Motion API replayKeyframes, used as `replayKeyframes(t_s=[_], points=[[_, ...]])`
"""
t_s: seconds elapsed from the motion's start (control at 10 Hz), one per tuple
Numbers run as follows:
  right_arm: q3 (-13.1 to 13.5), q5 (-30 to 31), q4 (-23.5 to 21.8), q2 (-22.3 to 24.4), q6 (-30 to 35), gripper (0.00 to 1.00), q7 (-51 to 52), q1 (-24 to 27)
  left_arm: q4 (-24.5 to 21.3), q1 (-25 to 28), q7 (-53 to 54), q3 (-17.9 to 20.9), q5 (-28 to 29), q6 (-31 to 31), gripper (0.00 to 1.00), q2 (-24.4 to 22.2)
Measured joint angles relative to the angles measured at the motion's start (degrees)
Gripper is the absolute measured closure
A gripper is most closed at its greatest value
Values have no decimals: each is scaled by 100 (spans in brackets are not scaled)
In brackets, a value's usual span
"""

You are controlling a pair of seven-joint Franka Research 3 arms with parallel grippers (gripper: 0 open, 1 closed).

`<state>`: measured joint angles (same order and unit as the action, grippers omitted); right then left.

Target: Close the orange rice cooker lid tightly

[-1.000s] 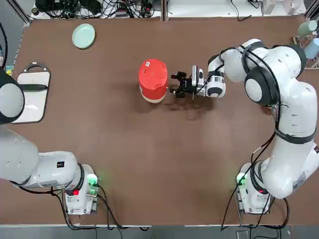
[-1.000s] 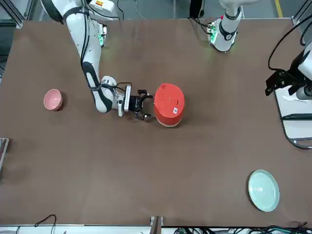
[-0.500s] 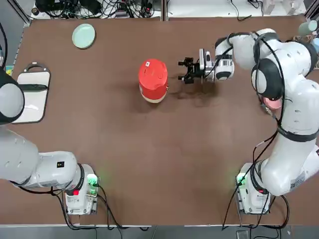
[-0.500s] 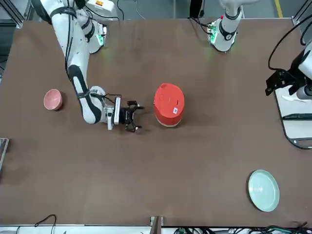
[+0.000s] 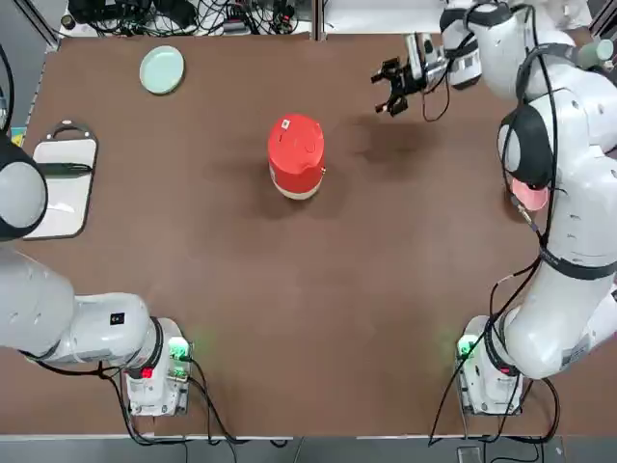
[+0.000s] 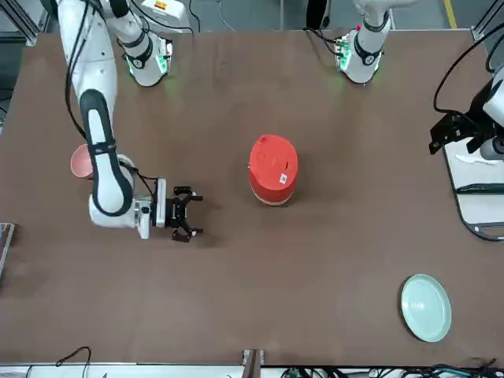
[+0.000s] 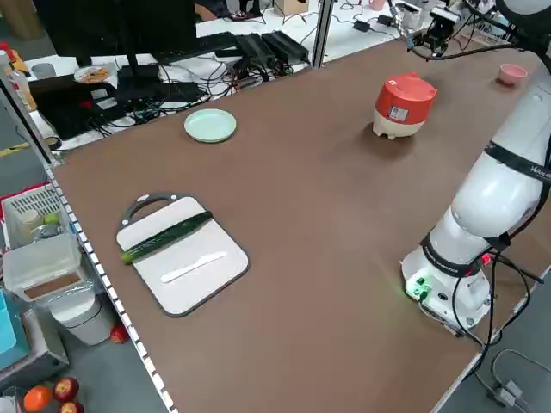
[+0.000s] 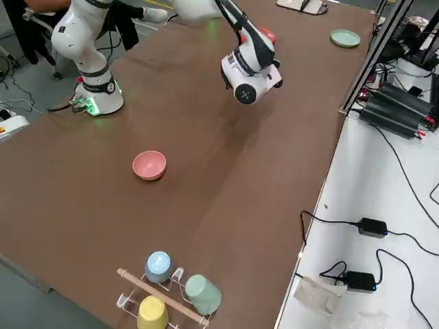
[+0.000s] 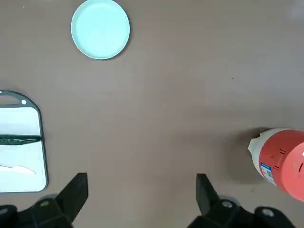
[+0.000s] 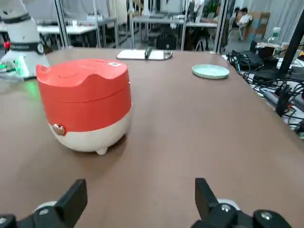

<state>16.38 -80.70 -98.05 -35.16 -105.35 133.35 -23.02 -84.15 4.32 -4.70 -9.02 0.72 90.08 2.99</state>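
Observation:
The orange rice cooker [image 5: 296,156] stands upright mid-table, red-orange with a cream base. Its lid [image 5: 295,138] lies down flat on the body, a small white mark on top. My right gripper [image 5: 390,87] hovers open and empty, well off to the cooker's far right side, fingers pointing back at it. The right wrist view shows the cooker [image 10: 85,102] some way beyond my right gripper [image 10: 139,202], nothing between the fingers. My left gripper [image 9: 141,197] hangs open high over the table's left side, near the cutting board, with the cooker [image 9: 280,159] at the picture's edge.
A pale green plate [image 5: 161,69] lies at the far left corner. A white cutting board [image 5: 60,183] with a cucumber [image 7: 164,238] and a knife sits at the left edge. A pink bowl [image 8: 149,165] and a cup rack [image 8: 171,288] are on the right side.
My right gripper has drawn back from beside the cooker, moving farther away and toward the table's far right. The cooker and the left arm have stayed put.

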Motion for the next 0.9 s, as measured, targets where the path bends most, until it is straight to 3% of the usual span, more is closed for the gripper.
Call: replayKeyframes(t_s=[0.2, 0.4, 0.7, 0.9], points=[[237, 921, 558, 76, -413, 0, -650, 2, 2, 0, 0, 0, 0, 0, 0, 0], [332, 2239, 1102, 85, -893, 0, -1910, 3, 3, 0, 0, 0, 0, 0, 0, 0], [330, 4505, 1674, 156, -1132, 0, -4980, -17, 3, -1, 0, -4, 0, 0, 0, 0], [329, 5277, 1825, 316, -1127, 0, -7217, -44, 4, -1, 0, -9, 0, 0, 0, 0]])
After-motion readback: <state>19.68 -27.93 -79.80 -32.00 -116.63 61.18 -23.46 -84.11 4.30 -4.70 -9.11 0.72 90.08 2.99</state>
